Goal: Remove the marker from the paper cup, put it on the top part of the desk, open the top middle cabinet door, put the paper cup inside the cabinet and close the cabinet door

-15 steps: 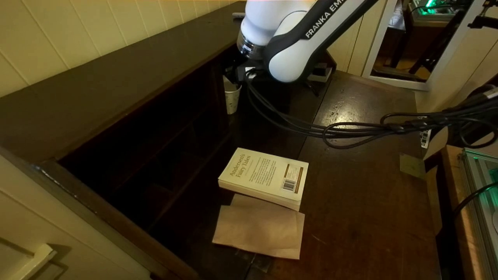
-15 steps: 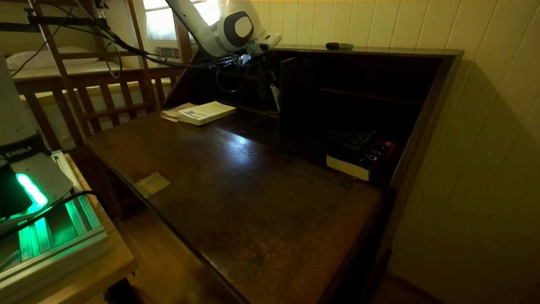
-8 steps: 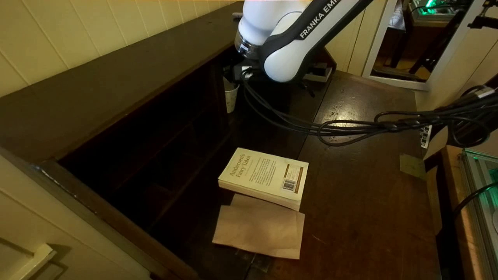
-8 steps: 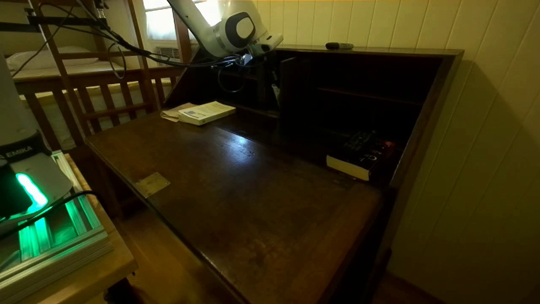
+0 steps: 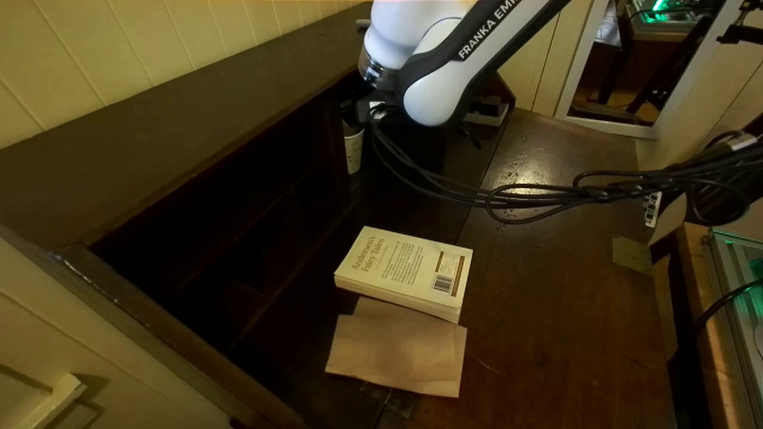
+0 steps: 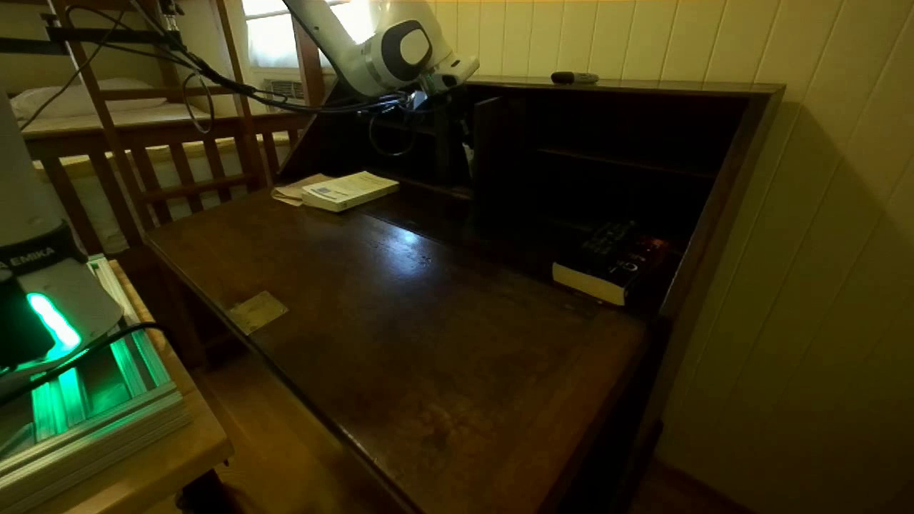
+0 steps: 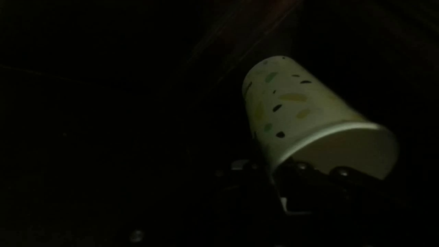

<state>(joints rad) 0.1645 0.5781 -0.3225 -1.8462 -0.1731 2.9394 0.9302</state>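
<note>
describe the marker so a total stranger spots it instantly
Find the large dark wooden desk, then the long ledge capping its raised back. Lying there is the marker, blackish at one end, grey at the other. Unlike the pale book and black book lower down, it is a short, thin stick.

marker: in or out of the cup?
Out. Both exterior views show the marker lying on the ledge, with the cup lower down and apart from it.

"Where's the marker lying?"
"On the ledge, above the desk."
"In an exterior view, what's lying left?"
"A book, beside paper; another book is lying right, the cup showing between."
</note>
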